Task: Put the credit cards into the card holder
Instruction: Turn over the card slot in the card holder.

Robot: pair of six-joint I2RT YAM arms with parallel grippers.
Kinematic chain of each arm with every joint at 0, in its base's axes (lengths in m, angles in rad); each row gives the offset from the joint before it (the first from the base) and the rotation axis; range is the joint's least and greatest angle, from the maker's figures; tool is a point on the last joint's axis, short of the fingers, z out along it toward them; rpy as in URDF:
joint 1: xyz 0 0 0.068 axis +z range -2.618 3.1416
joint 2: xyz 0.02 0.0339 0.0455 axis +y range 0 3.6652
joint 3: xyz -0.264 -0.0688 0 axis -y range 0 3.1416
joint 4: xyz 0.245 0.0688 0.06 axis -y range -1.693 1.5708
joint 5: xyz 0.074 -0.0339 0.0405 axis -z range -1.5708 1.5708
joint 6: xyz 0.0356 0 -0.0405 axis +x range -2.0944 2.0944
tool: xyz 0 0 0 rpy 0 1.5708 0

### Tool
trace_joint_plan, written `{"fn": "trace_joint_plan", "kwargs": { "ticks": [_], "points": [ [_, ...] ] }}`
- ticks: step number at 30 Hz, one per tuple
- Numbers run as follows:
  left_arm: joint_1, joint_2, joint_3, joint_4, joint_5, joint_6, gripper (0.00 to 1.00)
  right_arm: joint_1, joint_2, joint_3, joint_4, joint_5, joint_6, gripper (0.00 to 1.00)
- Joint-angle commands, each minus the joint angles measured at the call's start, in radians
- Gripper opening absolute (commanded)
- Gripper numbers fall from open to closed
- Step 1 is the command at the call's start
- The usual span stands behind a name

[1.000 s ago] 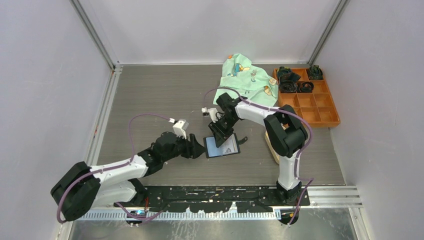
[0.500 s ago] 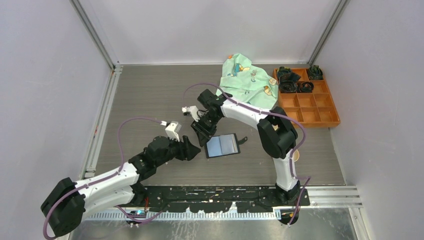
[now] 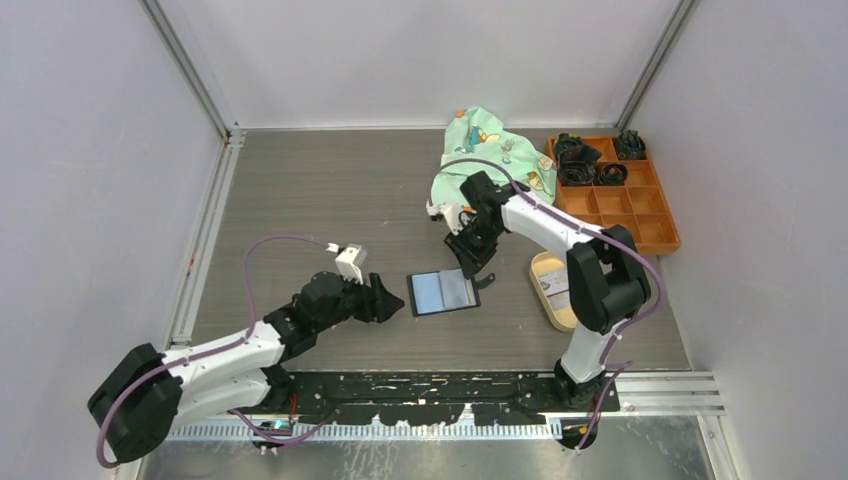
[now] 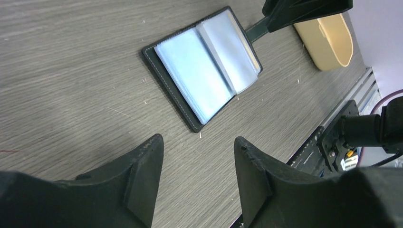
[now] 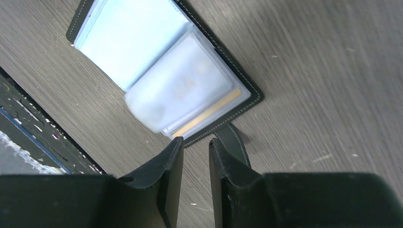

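The black card holder [image 3: 443, 292] lies open on the table, its clear pale-blue sleeves facing up and its snap tab [image 5: 234, 141] pointing right. It also shows in the left wrist view [image 4: 204, 71] and the right wrist view [image 5: 142, 42]. A pale card [image 5: 183, 88] sits inside one sleeve. Another pale card [image 3: 557, 288] lies in the tan tray [image 3: 540, 268]. My right gripper [image 3: 473, 268] [image 5: 196, 140] hovers at the holder's far right corner, jaws only narrowly apart and empty. My left gripper [image 3: 397, 299] [image 4: 198, 139] is open and empty just left of the holder.
An orange compartment box [image 3: 640, 228] with black items stands at the back right. A green printed cloth [image 3: 495, 155] lies behind the right arm. A black rail [image 3: 450, 385] runs along the near edge.
My right gripper swung left past the holder, then back right to its far right corner. The holder's sleeves now lie flat. My left gripper stays beside the holder.
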Motion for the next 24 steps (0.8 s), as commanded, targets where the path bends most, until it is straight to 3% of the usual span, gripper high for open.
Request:
{"fn": "trace_joint_plan", "kwargs": {
  "ticks": [1,12,24],
  "points": [
    [0.004,0.091,0.021,0.168,0.062,-0.031,0.57,0.031,0.045,0.02,0.005,-0.037,0.022,0.31],
    [0.004,0.272,0.086,0.265,0.126,-0.058,0.56,0.033,0.154,0.046,0.005,-0.071,0.071,0.22],
    [0.002,0.46,0.109,0.437,0.17,-0.076,0.56,0.071,0.198,0.08,0.007,-0.068,0.094,0.19]
  ]
}}
